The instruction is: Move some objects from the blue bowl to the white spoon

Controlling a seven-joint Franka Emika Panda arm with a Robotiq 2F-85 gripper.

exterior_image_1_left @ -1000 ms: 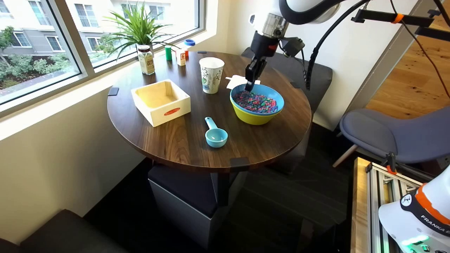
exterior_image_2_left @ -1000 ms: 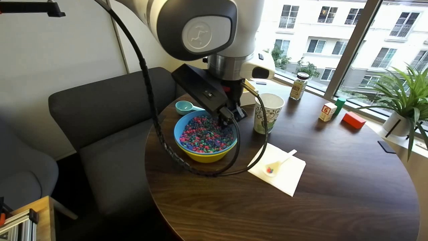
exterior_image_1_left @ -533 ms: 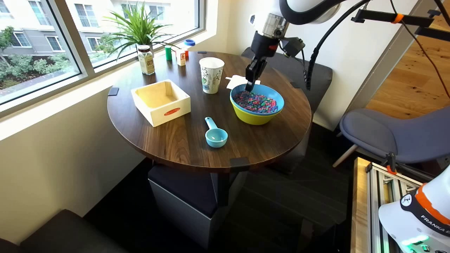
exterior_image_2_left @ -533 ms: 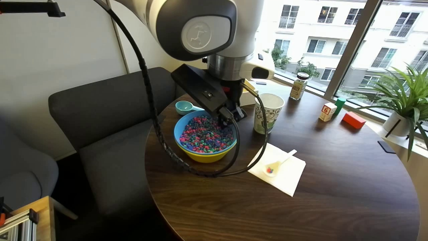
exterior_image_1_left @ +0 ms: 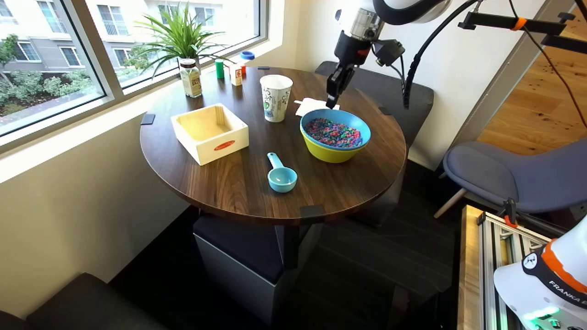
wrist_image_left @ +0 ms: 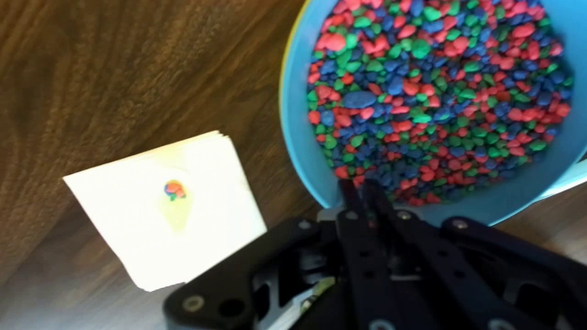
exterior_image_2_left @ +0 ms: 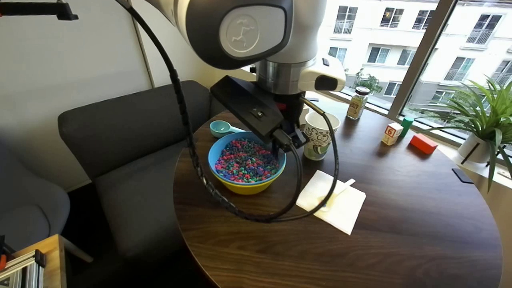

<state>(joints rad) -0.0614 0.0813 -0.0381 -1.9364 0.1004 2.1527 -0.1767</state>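
Tool (wrist_image_left: 359, 184) above bowl (wrist_image_left: 297, 133) of pieces (wrist_image_left: 435, 101)

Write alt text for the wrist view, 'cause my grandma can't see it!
A black gripper, jaws close together, is at the edge of a blue bowl holding tiny red, green and blue pieces; whether it pinches any is hard to tell. At left, a white spoon, washed out by glare, holds a few pieces on white paper on a dark wooden table.

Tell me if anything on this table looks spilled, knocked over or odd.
Nothing stands out. The coloured pieces lie inside the blue bowl, with a few in the white spoon, so no spill shows; the paper cup and glass jar both stand upright.
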